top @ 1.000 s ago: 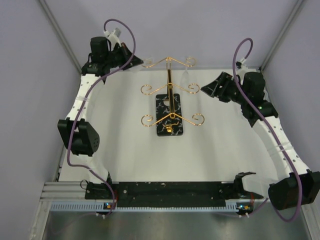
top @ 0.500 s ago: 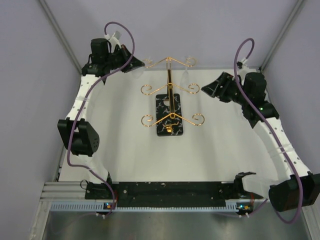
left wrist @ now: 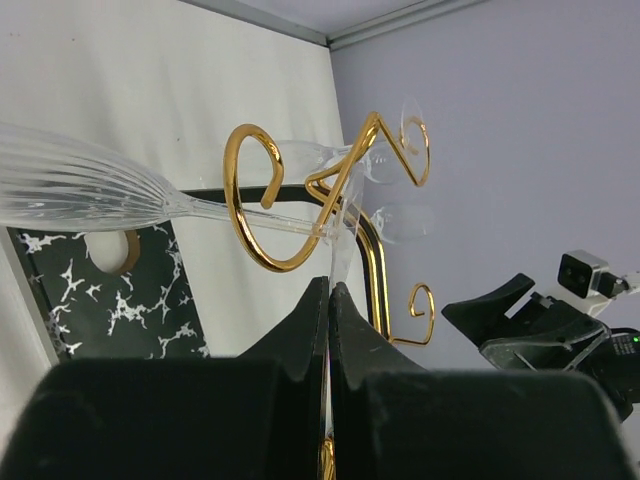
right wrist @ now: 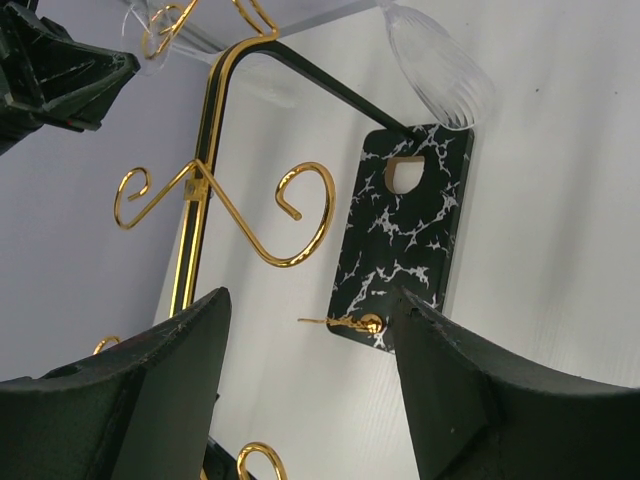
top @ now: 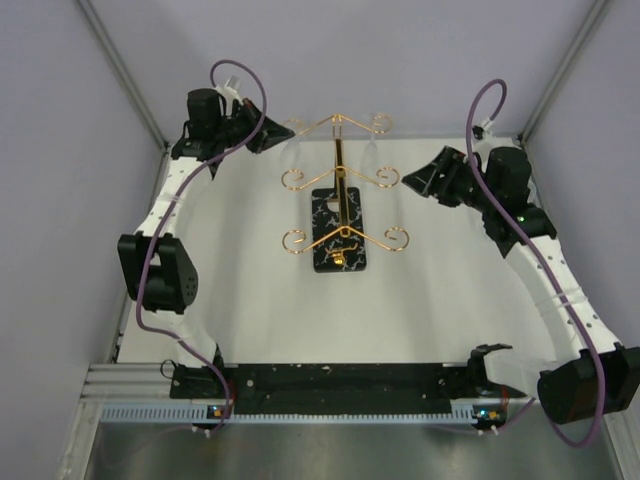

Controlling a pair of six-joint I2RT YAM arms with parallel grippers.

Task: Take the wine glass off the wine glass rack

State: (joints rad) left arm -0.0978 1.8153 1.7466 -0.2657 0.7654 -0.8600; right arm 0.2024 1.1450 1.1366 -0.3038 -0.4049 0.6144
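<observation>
Near the middle of the white tabletop [top: 250, 300] stands the thin gold wire wine glass rack [top: 339, 170], a central post with scroll-ended arms on a black, white-veined marble-look base [top: 336, 232]. Hanging from one far arm is the clear, ribbed wine glass [left wrist: 90, 190]. In the left wrist view its long axis runs along the post. The bowl points toward the base's notched end, the stem passes through a gold scroll, and the round foot lies beyond the scroll, away from the base. The right wrist view shows a ribbed bowl [right wrist: 440, 62] just past that notched end. The left tool [left wrist: 328, 290] sits close to the scroll with its two dark fingers pressed together, and the foot of the glass is clamped between them. The stem crosses just ahead of the tips. The right tool [right wrist: 312, 300] stands wide apart and holds nothing, facing the rack from the right. Compared with a second ago, the left wrist has shifted slightly at the far left corner and its purple cable [top: 245, 85] loops lower. The right arm and the rack look unchanged.
</observation>
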